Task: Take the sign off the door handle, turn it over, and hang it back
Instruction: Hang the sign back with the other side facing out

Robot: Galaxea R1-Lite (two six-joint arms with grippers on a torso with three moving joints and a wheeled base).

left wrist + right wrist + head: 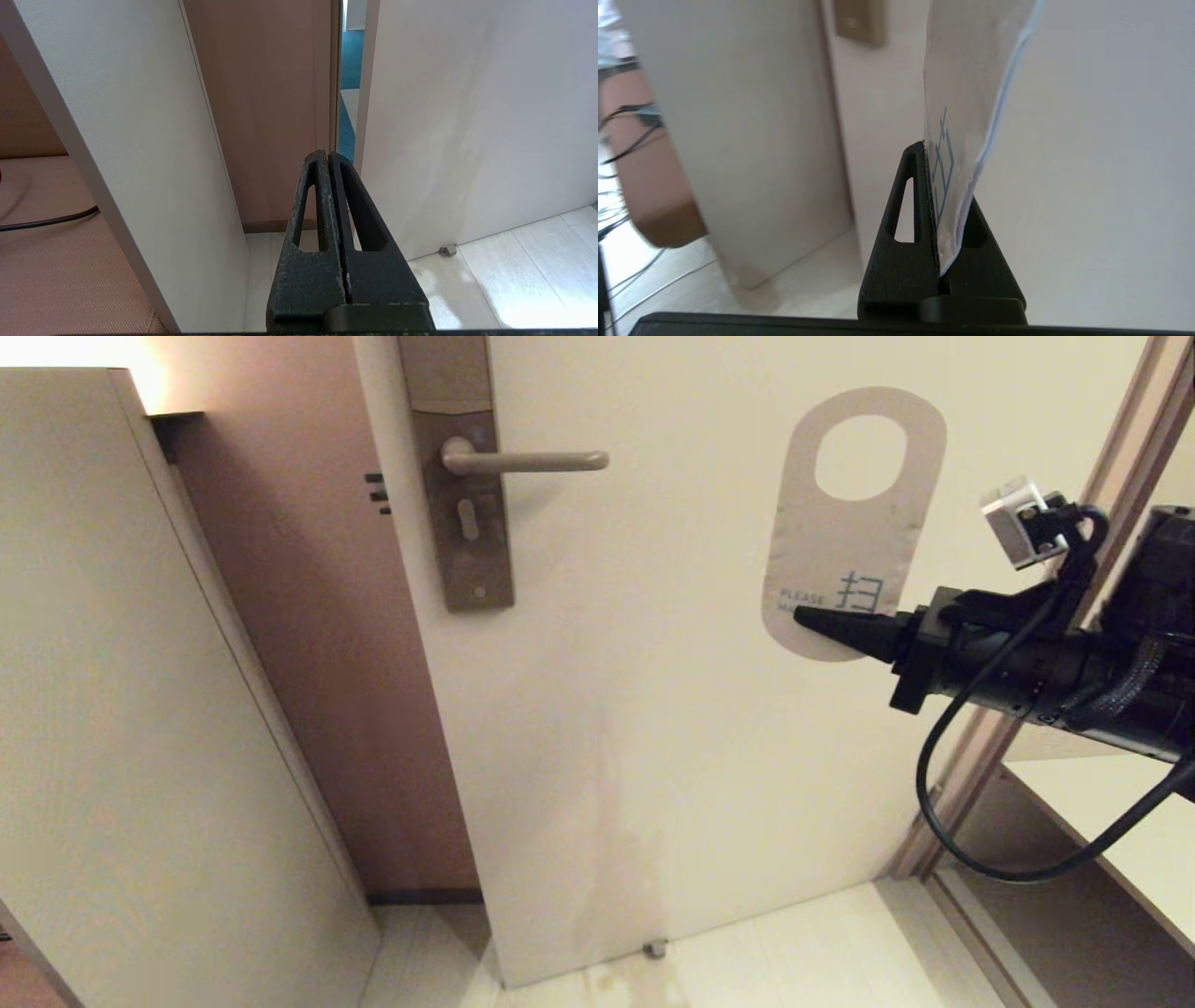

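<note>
The sign (845,555) is off the door handle (527,460) and hangs in the air well to the right of it, upright, its oval hole on top. Its white face with "PLEASE" and blue characters is turned toward me. My right gripper (805,614) reaches in from the right and is shut on the sign's lower end; in the right wrist view the card (966,93) stands clamped between the black fingers (906,205). The handle is a bare horizontal lever on a tall plate (464,476). My left gripper (328,156) is shut on nothing, low and out of the head view.
The white door (672,709) stands ajar with a small stopper (655,948) at its foot. A pale cabinet panel (140,709) stands at the left, a brown wall (308,644) behind it. The door frame (1120,457) and a shelf (1111,821) lie at the right.
</note>
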